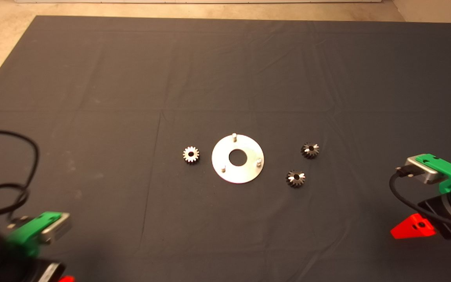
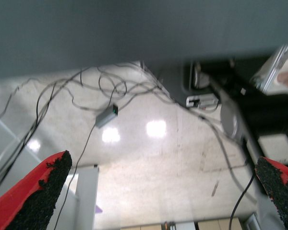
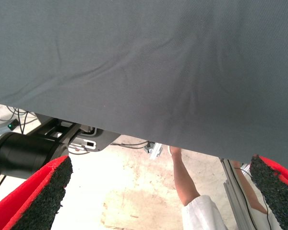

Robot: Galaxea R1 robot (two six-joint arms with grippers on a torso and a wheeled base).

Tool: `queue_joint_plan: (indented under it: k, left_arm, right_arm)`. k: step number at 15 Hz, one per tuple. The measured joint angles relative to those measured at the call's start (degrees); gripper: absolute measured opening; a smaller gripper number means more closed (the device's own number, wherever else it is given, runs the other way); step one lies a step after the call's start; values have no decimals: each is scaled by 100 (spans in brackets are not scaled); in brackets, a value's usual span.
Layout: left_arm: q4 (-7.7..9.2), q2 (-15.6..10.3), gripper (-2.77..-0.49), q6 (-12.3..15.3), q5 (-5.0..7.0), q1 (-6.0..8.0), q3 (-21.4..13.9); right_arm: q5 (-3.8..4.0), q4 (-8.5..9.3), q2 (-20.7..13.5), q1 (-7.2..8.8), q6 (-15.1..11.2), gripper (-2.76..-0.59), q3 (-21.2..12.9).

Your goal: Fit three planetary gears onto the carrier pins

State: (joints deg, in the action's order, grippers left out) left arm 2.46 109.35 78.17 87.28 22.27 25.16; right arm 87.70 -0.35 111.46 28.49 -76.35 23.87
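No brand, label or writing can be read anywhere here. My left gripper (image 2: pixel 161 191) is moving at the near left corner of the dark mat (image 1: pixel 225 70), its two red fingers (image 2: pixel 36 191) with rough black pads spread wide apart and holding nothing; between them I see only pale shiny floor, tangled thin cables (image 2: pixel 86 91) and a small grey box on one of those cables. My right gripper (image 3: pixel 158 191) waits at the near right edge of the mat, also spread wide and empty, with the mat's wrinkled grey cloth filling most of its own view and a person's bare leg (image 3: pixel 185 179) on the floor beyond. Well away from both grippers, about midway between them and farther out on the mat, lies a flat round silver plate (image 1: pixel 237 158) with a central hole; the three carrier pins (image 1: pixel 234 136) stand up near its rim as short silver studs, all bare. The three planetary gears (image 1: pixel 191 154) lie loose on the cloth, small, toothed, dark with bright metal faces: one just beside the plate on my left gripper's side, and two near the plate on my right gripper's side, close to each other but apart. A black cable (image 1: pixel 10 172) loops over the mat near my left gripper.
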Motion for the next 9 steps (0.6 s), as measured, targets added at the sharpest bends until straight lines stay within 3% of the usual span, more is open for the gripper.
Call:
queue_joint_plan:
  k: [2,4,7,9]
  left_arm:
    - [-390,489,-49,-14,-22,0,660]
    - [-573,747,-49,-88,-24,-1,1055]
    - [-715,1283,-49,-105,-283,-45,1555]
    - [-920,1759,-49,-105,-432,-201,1885]
  right_arm:
    - [4,0,0,-2,0,-61,-2]
    - [1,2,-2,-2,0,-61,-2]
    - [-2,5,0,-2,0,-61,-4]
    - [4,24,1,-5,0,-61,-4]
